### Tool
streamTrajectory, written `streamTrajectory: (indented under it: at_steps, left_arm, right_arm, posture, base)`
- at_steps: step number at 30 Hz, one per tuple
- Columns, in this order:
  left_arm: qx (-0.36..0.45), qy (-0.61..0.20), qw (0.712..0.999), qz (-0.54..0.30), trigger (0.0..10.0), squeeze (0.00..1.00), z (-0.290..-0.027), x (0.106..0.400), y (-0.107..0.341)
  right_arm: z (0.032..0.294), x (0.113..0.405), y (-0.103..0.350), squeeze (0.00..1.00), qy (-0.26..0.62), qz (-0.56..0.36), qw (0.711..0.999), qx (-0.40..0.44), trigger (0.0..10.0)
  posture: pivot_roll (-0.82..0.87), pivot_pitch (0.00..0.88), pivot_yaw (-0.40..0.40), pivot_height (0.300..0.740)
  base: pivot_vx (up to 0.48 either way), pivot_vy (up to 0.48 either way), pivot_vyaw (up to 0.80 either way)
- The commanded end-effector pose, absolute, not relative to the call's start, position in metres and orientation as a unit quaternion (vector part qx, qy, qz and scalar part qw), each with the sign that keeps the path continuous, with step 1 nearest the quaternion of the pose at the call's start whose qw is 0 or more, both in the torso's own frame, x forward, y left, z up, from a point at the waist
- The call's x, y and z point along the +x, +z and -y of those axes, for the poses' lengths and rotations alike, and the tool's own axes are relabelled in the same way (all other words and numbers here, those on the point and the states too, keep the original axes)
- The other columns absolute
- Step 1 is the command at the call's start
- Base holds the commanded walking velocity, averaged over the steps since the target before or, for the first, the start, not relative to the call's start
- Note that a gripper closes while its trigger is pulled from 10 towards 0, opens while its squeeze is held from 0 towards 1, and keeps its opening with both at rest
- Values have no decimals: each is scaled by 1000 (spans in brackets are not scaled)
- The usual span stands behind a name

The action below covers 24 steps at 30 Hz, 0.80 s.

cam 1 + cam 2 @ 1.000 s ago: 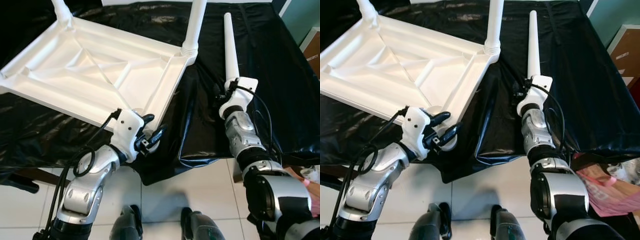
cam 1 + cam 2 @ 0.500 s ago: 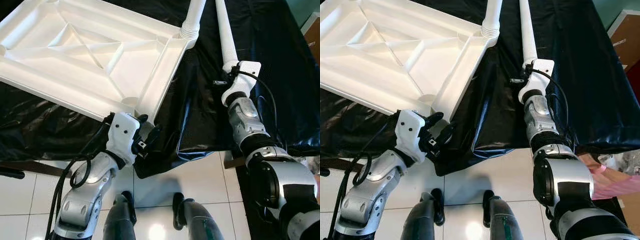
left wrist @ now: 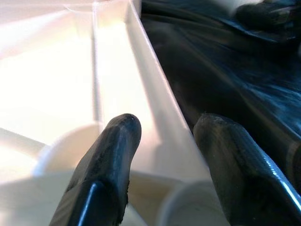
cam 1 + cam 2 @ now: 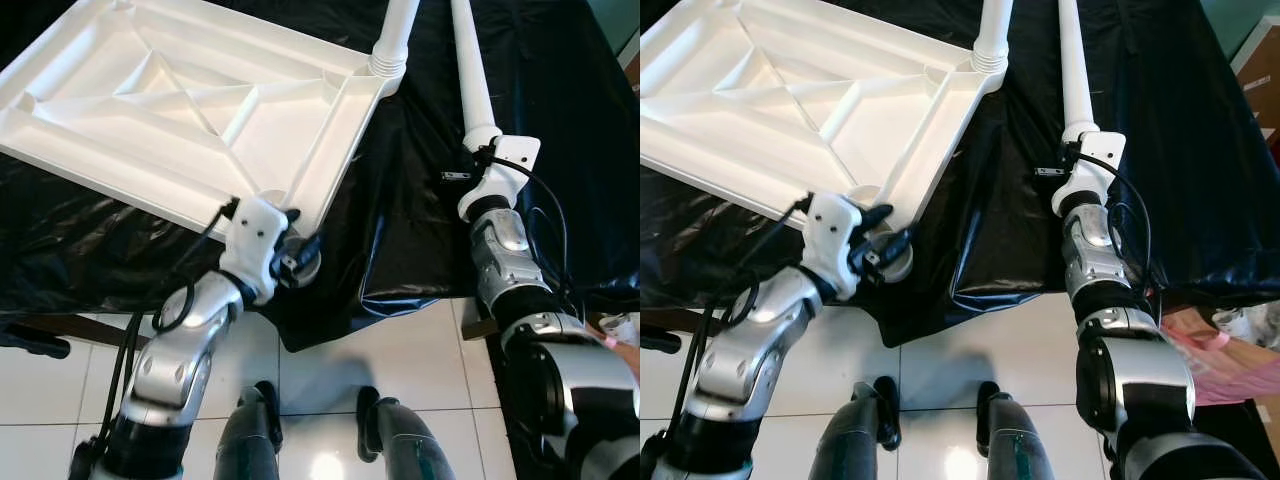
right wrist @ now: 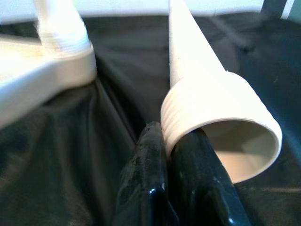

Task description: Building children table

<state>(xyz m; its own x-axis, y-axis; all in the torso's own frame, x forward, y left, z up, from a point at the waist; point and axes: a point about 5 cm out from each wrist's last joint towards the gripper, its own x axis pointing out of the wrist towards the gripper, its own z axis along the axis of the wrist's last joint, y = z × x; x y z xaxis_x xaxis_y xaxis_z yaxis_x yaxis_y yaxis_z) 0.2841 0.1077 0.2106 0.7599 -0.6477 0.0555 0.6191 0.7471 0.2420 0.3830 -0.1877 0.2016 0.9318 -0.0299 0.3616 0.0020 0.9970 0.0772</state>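
The white children's table panel point(image 4: 190, 110) is lying upside down, ribbed underside up, on a black plastic sheet point(image 4: 560, 150) that is covering the tabletop. One white leg point(image 4: 392, 45) is standing in its far right corner socket. The left gripper point(image 4: 297, 258) is sitting at the near corner socket point(image 4: 892, 262), its fingers point(image 3: 110, 165) spread wide and straddling the panel's edge wall. The right gripper point(image 5: 176, 174) is lying on the sheet to the panel's right, its fingers pinching the threaded rim of a loose white leg point(image 4: 470, 75) that is pointing away from the robot.
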Motion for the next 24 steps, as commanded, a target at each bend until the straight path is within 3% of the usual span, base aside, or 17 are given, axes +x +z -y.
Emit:
streamTrajectory:
  at_steps: [1,10,15,24]
  left_arm:
    - [109,-339,932,59,10000,0,-110,285,205]
    - [79,-302,947,71,10000,0,-119,315,218]
    - [64,-304,947,75,10000,0,-118,322,223]
    - [-4,-330,937,112,10000,0,-117,334,243]
  right_arm:
    - [185,380,210,0,-4,211,977,33,10000]
    - [149,350,239,0,58,291,955,16,10000]
    - [144,340,246,0,70,313,947,14,10000]
    - [143,317,286,0,89,416,905,8,10000]
  posture:
    - [60,189,0,740]
    - [-21,148,67,740]
    - [-37,133,77,740]
    - [-57,98,72,740]
  base:
    - [0,0,0]
    - [0,0,0]
    - [0,0,0]
    - [0,0,0]
